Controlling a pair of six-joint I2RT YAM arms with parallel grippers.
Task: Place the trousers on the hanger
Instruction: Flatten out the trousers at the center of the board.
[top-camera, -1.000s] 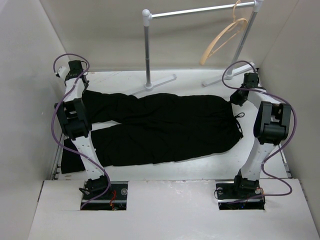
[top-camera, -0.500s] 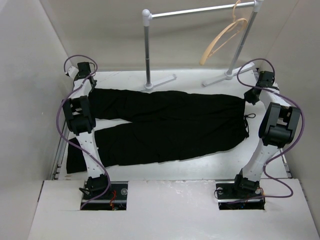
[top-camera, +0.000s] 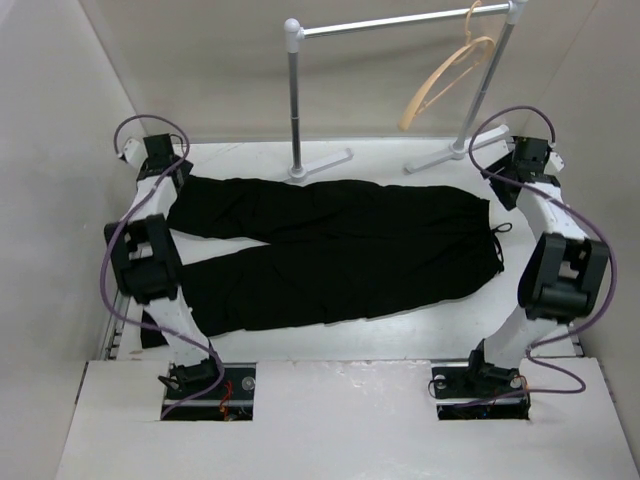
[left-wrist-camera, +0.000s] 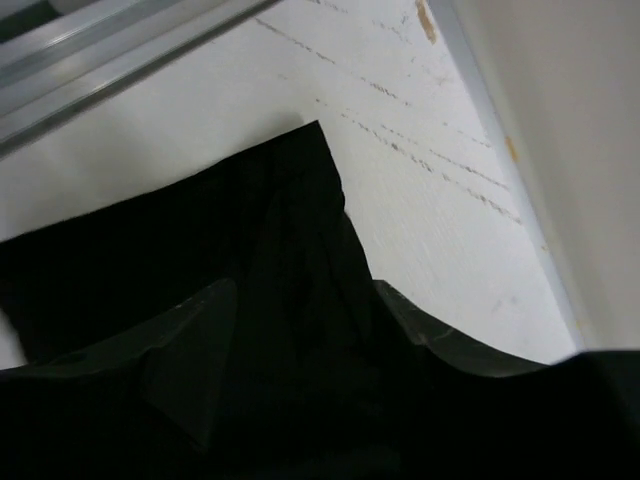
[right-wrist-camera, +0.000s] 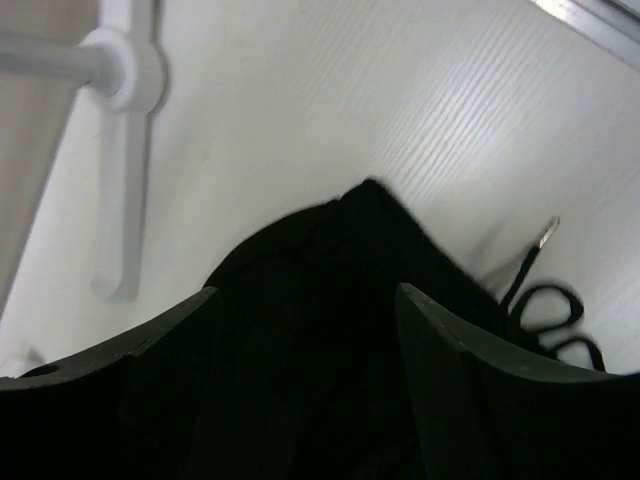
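Note:
The black trousers (top-camera: 340, 250) lie flat across the table, waist at the right, both legs running left. My left gripper (top-camera: 165, 175) hovers open over the far leg's hem corner (left-wrist-camera: 290, 180), its fingers (left-wrist-camera: 190, 350) spread either side of the fabric. Over the far waist corner (right-wrist-camera: 340, 250) my right gripper (top-camera: 512, 182) is open too, fingers (right-wrist-camera: 450, 340) wide apart, with the drawstring (right-wrist-camera: 545, 305) just beside it. The tan wooden hanger (top-camera: 445, 80) hangs from the rail at the upper right, apart from both grippers.
The white-and-grey rail stand (top-camera: 293, 100) stands at the back, its feet (top-camera: 322, 165) on the table close to the trousers' far edge; one foot (right-wrist-camera: 125, 150) shows in the right wrist view. Side walls (top-camera: 60, 200) close in on both arms.
Both grippers went from shut to open, letting go of the trousers. The right arm drew the waist rightward, and the trousers now lie straighter and flatter.

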